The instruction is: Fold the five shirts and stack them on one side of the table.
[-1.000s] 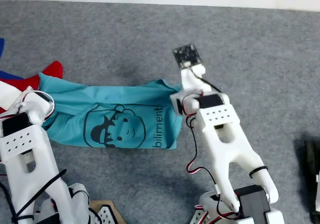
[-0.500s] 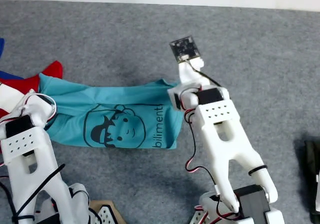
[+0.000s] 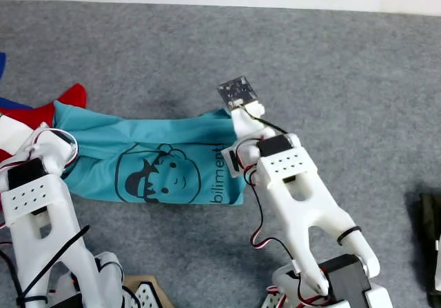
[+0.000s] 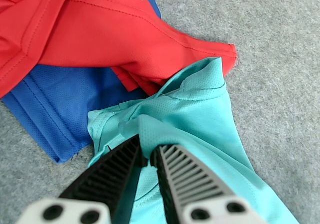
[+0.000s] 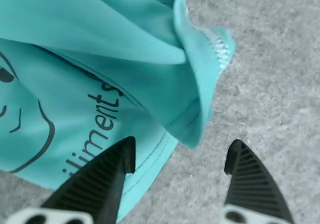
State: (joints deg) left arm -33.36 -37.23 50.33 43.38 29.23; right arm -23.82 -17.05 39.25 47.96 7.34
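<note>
- High view: the teal shirt (image 3: 158, 163) lies flat on the grey tabletop (image 3: 344, 80) as a long band, with the printed face up. Its left end reaches a red shirt (image 3: 58, 105).
- Compared with a second ago, the right arm has swung to the left and a little back toward its base. Its wrist now stands over the right end of the teal shirt instead of just beside the upper corner.
- The shirt itself has hardly shifted during this time (only the upper right corner looks slightly drawn in).
- The left arm has dropped a little and otherwise has kept its place at the left end.
- Left wrist view: the left pincer (image 4: 148, 151) is clenched on a raised fold of the teal cloth. Just beyond it the red shirt lies over a blue shirt (image 4: 55, 108).
- Right wrist view: the right pincer (image 5: 182, 146) is released, with its jaws wide apart. It hangs above the right hem, where one loose layer is doubled over, and it grips nothing.
- My judgement: this shirt is only partly folded, and the right arm is lining up to take the hem. The red and blue shirts are still unfolded, so most of the task remains.
</note>
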